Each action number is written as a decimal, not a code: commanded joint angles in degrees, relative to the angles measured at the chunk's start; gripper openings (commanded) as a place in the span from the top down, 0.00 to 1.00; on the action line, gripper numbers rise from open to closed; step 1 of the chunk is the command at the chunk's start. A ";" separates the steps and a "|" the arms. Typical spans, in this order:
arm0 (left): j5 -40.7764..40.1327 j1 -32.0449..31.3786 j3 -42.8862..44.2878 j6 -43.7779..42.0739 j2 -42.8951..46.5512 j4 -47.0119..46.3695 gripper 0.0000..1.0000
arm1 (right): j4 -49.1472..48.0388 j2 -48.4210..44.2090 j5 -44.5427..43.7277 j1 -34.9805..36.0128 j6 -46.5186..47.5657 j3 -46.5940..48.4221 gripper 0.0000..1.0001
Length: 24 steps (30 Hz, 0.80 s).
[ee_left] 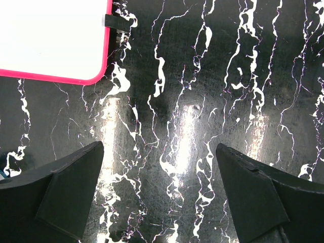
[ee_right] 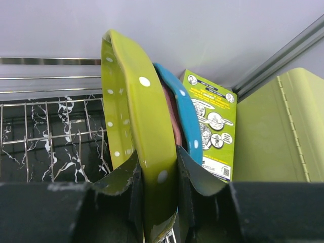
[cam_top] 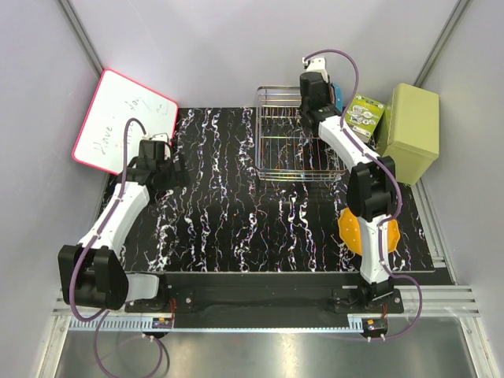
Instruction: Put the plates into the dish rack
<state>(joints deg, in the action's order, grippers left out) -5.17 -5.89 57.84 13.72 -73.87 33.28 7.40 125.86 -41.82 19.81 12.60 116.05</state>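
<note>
Top external view, far left: we see a pink-framed rectangular whiteboard (cam_top: 122,120) at the table's far left corner, its faint handwriting readable only in part. Just right of it the left arm reaches forward with the elbow bent and the wrist turned down over the black white-veined tabletop (cam_top: 236,220). Its fingertips are hidden from above. In the left wrist view the left gripper (ee_left: 157,152) hovers with fingers (ee_left: 71,187) spread wide and only bare tabletop between them.

Past the middle stands the rectangular silver wire dish rack (cam_top: 298,178). The right arm rises from its base, bends at the elbow and extends to the rack's far right corner. There the right gripper (ee_right: 159,185) is clamped on the rim of the lime green scallop-edged dotted plate (ee_right: 131,116), which it holds upright on edge. Close behind stand the blue dotted plate (ee_right: 186,114) and, as a thin sliver between the two, the pink plate (ee_right: 173,119). The fingers cover their lower edges, so we cannot tell whether they rest inside the rack or beside it. The round orange plate (cam_top: 349,228) lies flat on the tabletop by the right arm, partly hidden under it. Further right a green printed card packet (cam_top: 364,116) stands just beside the olive-green solid box (cam_top: 413,130)
</note>
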 commanded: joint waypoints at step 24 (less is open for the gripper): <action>4.71 0.27 2.88 -0.97 1.09 -2.08 0.01 | -2.04 -7.72 -0.36 -0.13 -0.56 -5.20 0.39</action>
<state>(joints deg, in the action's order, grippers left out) -4.27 -5.89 57.84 13.47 -74.04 33.30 8.78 126.98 -40.25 19.75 10.76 113.97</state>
